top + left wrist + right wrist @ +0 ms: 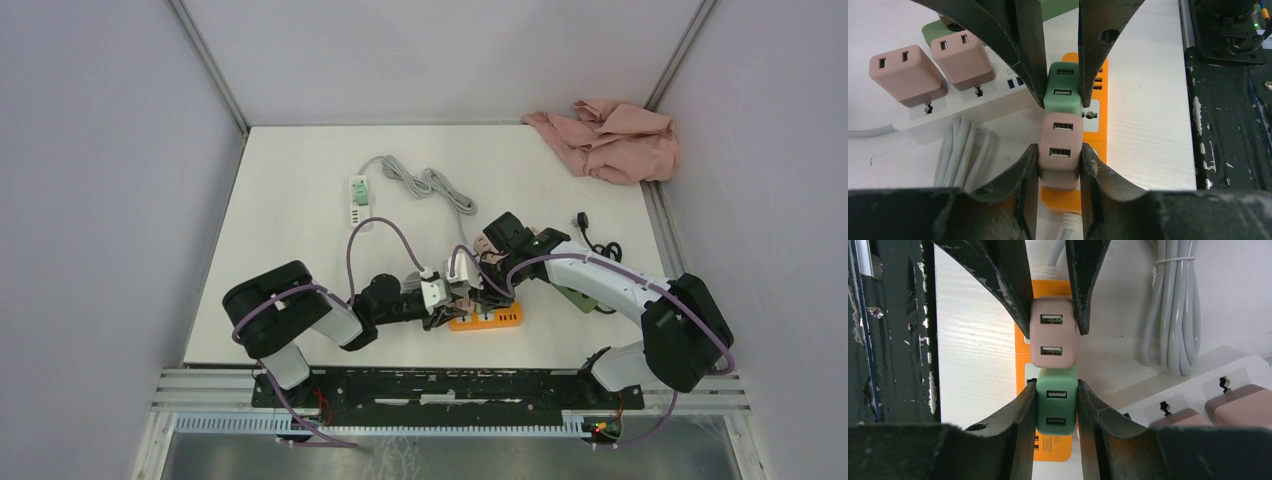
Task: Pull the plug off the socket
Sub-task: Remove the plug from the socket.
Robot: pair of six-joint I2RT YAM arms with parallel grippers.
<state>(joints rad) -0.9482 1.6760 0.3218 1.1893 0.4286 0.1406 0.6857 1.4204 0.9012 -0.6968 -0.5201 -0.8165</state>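
**Pink plug [1060,150] and green plug [1064,90] gripped on orange socket strip [1099,142]**

Both stand touching, side by side, in the strip at the near middle of the surface [1148,125]. Left jaws are closed on the pink plug's sides; right jaws are closed on the green plug's. A white power strip [973,102] bearing two pink adapters [908,75] lies just on the far side.

pink plug [1060,150], green plug [1064,87], orange socket [1058,199]
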